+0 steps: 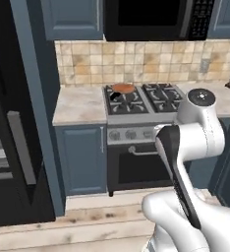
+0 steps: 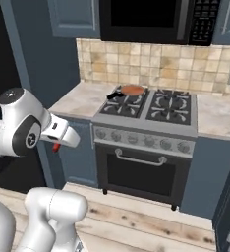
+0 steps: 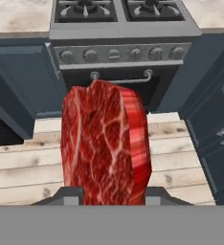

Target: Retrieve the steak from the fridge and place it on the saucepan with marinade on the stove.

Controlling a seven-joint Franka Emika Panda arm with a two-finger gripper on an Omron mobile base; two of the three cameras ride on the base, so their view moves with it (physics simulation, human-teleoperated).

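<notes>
Kitchen floor below; pincer (image 3: 106, 194) holds steak (image 3: 104, 143) upright, facing stove (image 3: 123, 33).

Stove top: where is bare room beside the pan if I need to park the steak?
The counter left of the stove, between it and the fridge, is bare. So is the counter stretch right of the stove. The pan takes the back-left burner; the other burners are free grates. The gripper holds the steak.
</notes>
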